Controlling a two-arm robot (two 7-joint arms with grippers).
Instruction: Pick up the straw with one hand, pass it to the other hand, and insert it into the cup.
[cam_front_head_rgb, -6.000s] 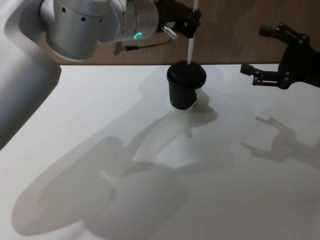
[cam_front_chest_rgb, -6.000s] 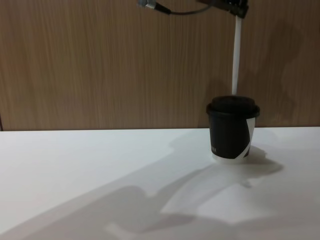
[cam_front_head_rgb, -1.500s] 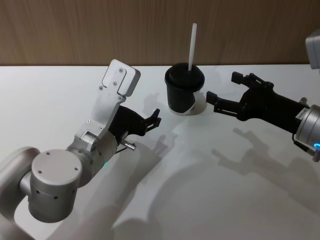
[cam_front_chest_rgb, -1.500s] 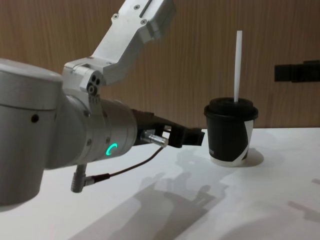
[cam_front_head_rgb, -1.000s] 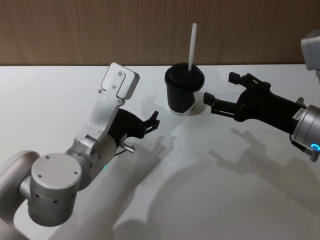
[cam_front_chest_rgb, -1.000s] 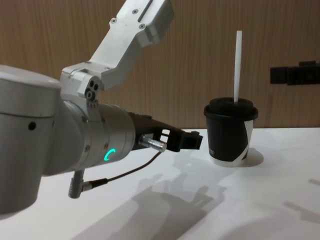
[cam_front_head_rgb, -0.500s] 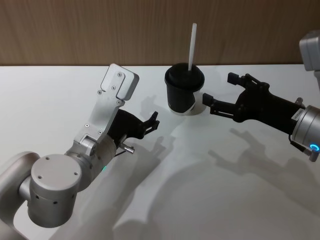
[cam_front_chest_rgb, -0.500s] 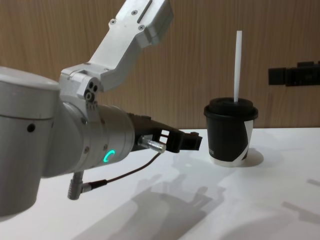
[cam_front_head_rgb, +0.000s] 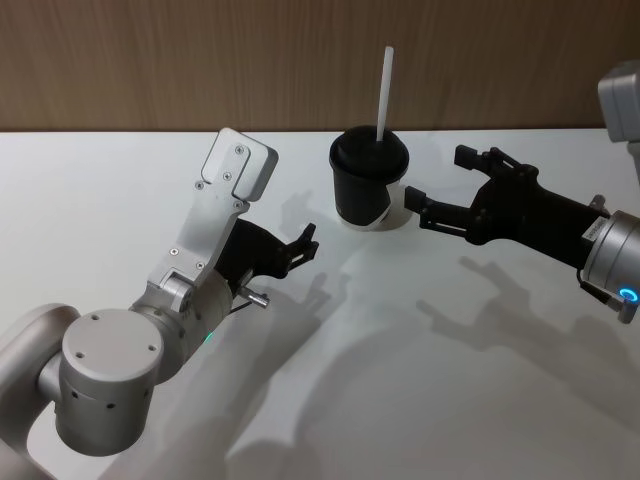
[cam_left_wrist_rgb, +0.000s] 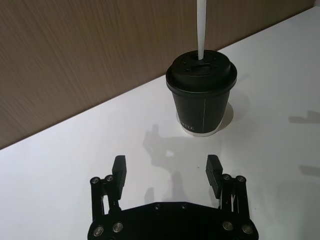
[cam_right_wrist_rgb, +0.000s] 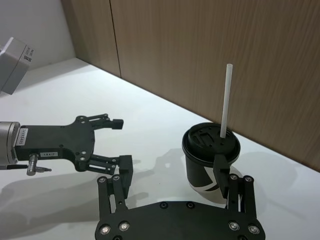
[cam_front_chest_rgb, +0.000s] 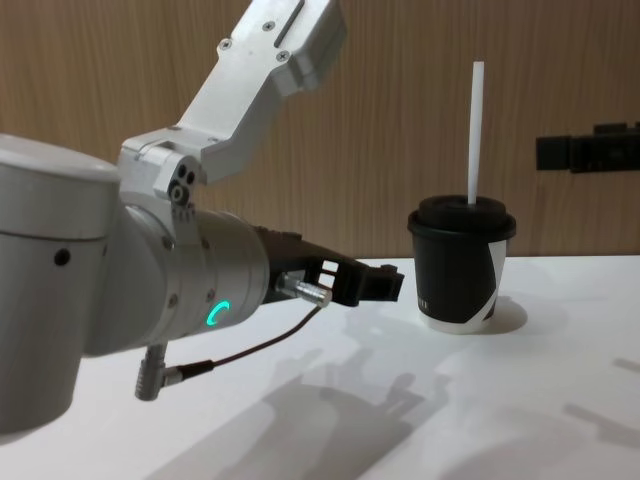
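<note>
**A:** Already the straw (cam_front_head_rgb: 383, 90) stands upright through the lid of the cup (cam_front_head_rgb: 367, 186), near the table's (cam_front_head_rgb: 120, 180) far edge by the wood-grain wall. Left gripper (cam_front_head_rgb: 309, 240), fingers spread and empty, sits well left of the cup; right gripper (cam_front_head_rgb: 440, 190), likewise spread and empty, sits just right of it.

**B:** So what is left to do?

**A:** By my reading, insertion is done and the step is backing away. Done well, that means each arm pulling off along its own side, low and level, with the right fingers kept off the cup wall so nothing tips.

**B:** And the objects themselves?

**A:** A thin, straight white tube, taller than the cup and probably light and easily nudged. A matte black paper cup, tapering to a white base, with a white angular patch and a domed plastic lid with small moulded holes (cam_left_wrist_rgb: 201, 65). A smooth white tabletop, carrying soft shadows of both arms.
</note>
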